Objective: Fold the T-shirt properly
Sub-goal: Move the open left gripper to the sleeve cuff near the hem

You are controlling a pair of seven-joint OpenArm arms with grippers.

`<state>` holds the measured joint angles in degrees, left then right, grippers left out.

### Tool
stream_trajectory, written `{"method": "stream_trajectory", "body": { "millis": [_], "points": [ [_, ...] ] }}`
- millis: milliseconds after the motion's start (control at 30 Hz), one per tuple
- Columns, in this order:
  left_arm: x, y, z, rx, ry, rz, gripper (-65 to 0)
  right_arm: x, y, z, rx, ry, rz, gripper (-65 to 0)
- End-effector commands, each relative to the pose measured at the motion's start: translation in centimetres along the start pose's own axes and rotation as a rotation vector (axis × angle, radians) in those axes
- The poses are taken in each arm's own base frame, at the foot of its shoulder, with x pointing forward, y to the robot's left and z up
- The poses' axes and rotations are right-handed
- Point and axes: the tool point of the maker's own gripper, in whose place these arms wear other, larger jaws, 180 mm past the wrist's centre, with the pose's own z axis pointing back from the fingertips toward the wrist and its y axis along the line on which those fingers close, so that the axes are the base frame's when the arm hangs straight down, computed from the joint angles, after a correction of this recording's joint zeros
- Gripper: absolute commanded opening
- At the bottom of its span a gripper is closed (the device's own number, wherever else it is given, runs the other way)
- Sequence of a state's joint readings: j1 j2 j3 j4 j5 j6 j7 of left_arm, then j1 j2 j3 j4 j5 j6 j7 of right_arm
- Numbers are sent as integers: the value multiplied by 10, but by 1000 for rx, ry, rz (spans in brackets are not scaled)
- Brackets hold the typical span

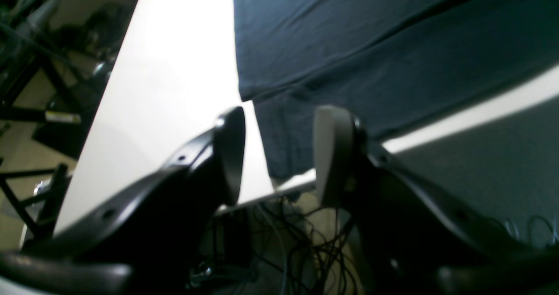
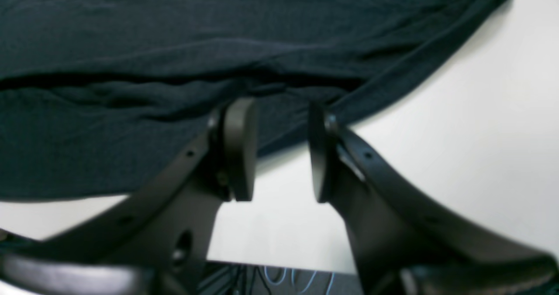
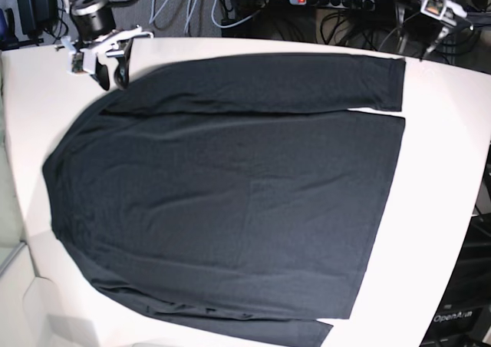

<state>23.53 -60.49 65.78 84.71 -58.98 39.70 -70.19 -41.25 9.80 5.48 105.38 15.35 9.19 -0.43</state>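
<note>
In the left wrist view the left gripper (image 1: 279,155) hangs spread and empty over the sleeve cuff of the T-shirt (image 1: 371,55), likely lining up a grasp; in the right wrist view the right gripper (image 2: 281,151) gapes empty at the shoulder edge; the base view shows the shirt flat on the table (image 3: 449,178).

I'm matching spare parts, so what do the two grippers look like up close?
Both are alike: the left gripper and right gripper each have two curved black arms with small screw holes, ending in flat oval pads. From the base view their wrist housings look white and grey.
</note>
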Motion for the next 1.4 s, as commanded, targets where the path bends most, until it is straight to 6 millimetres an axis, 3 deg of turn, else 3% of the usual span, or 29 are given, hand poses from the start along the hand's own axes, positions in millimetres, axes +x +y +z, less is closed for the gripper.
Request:
{"method": "stream_trajectory", "body": {
  "millis": [0, 233, 567, 733, 800, 1367],
  "points": [
    [7, 0, -1, -15, -33, -8, -398, 9, 1, 2, 13, -33, 6, -434],
    [1, 2, -18, 18, -6, 27, -394, 8, 1, 3, 13, -30, 8, -435],
    [-8, 6, -16, 32, 28, 21, -387, -4, -3, 2, 4, 0, 2, -435],
    [-14, -1, -17, 35, 29, 26, -267, -4, -3, 2, 4, 0, 2, -435],
    [-14, -1, -17, 35, 29, 26, -246, -4, -3, 2, 4, 0, 2, -435],
    [-14, -2, -23, 47, 13, 23, -241, -2, -5, 1, 8, -3, 16, -435]
  ]
}}
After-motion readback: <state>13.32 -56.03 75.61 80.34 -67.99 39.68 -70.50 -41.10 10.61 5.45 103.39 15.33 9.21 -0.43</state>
